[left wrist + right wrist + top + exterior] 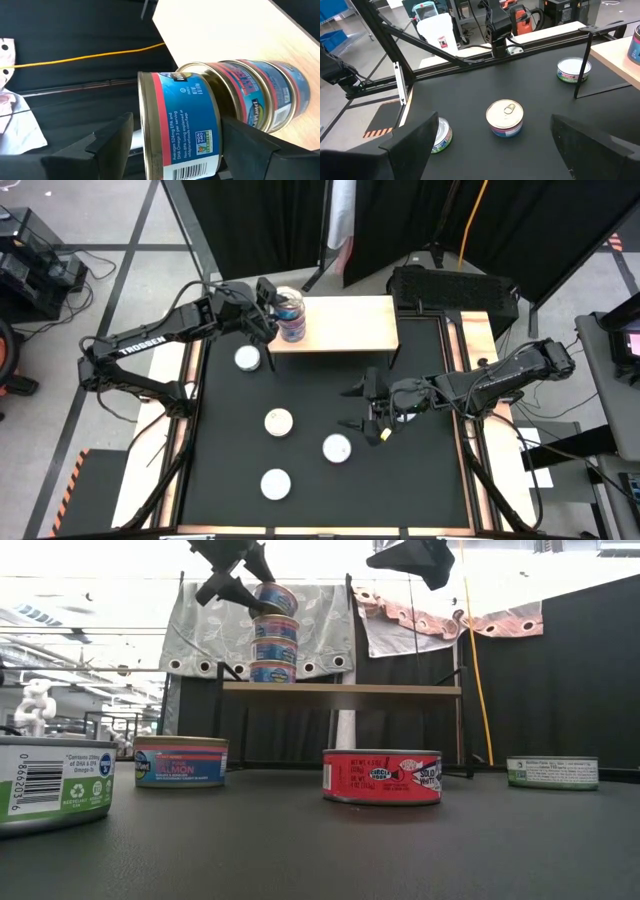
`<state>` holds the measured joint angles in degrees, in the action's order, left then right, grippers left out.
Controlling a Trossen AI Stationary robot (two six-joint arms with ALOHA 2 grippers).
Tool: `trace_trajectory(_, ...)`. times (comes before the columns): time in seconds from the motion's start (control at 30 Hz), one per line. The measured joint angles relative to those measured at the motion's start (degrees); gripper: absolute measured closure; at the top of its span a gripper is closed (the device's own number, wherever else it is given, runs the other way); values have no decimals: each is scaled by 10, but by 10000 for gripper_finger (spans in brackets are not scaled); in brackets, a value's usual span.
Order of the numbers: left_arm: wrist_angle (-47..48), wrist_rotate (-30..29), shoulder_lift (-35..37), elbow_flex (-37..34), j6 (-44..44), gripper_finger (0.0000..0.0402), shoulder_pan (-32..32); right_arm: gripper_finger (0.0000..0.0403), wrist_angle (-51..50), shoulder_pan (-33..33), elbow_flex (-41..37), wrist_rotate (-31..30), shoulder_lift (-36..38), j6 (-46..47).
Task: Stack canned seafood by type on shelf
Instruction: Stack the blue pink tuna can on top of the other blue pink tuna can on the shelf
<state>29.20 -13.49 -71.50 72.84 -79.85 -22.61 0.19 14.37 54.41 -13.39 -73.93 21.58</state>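
Note:
The shelf [345, 323], with a light wood top and thin dark legs, stands at the table's far side. On its left end is a stack of three blue-labelled tins [274, 650]. Over them is a fourth blue tin [275, 598], tilted, with my left gripper [272, 308] shut on it. Several more tins rest flat on the black table: a red one [382, 776], a blue one [505, 117] and green-white ones [440, 135]. My right gripper [365, 412] hovers open above the table's right middle with nothing between its fingers. My left gripper pinches the top tin between its two fingers across the flat ends, one finger at the upper end [142, 127] and one at the lower end [218, 132]. The fingers come from the table's left, slanting slightly down. The tin sits tilted with its lower edge at the stack's top lid [280, 616].
One tin [247, 358] lies beside the shelf's front left leg [583, 60]. The others are spread over the table's left, middle and right [279, 421]. The shelf top to the right of the stack [360, 320] is bare wood. Black curtains hang beyond the table.

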Motion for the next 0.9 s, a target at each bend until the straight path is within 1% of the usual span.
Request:
trace_trajectory(0.17, -3, 0, 0, 0, 0, 126, 2, 26, 0, 0, 0, 0, 0, 0)
trace_trajectory(0.37, -6, -20, 1, 0, 0, 126, 7, 26, 0, 0, 0, 0, 0, 0)
trace_trajectory(0.5, 13, -22, 1, 19, 24, 126, 14, 26, 0, 0, 0, 0, 0, 0)
trace_trajectory(0.63, 38, -23, 1, 42, 31, 126, 18, 26, 0, 0, 0, 0, 0, 0)
trace_trajectory(0.83, 66, -26, 1, 45, 46, 126, 18, 26, 0, 0, 0, 0, 0, 0)
trace_trajectory(0.9, 69, -19, -1, 45, 50, 126, 19, 26, 0, 0, 0, 0, 0, 0)
